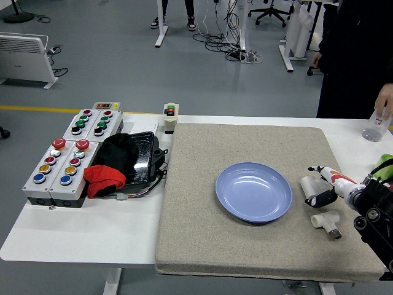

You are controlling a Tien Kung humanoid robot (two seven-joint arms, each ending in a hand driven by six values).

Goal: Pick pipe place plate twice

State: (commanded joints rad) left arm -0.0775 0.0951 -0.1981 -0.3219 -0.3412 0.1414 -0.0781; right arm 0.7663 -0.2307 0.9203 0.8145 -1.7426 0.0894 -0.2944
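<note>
- At the near right of the grey mat (202, 246), the near pipe fitting (326, 221) lies free, a white tee with a metal end, well clear of the hand. It is the second pick; leave it undisturbed while the first is taken.
- Just beyond it, the right hand (320, 183) reaches in from the right edge, its fingers spread with a black finger (322, 198) below and a white, black-tipped one above, bracketing the far pipe fitting (311, 185). They seem to touch or nearly touch it, but I cannot tell that they have clamped; I judge the grasp not yet made.
- To do this step well, close across the fitting's straight barrel, not its side branch, so the tee cannot twist out. Close slowly and confirm a firm hold before lifting.
- To the left, mid-mat, the blue plate (228, 203) sits empty, so neither pipe is placed. Lift straight up to clear the rim, carry left, and release low over the plate's middle so the fitting does not roll out.
- Farther right, at the table's far edge, a person's hand (384, 101) holds a clear bottle (375, 127), well apart from the work.
- The left hand is out of view.
</note>
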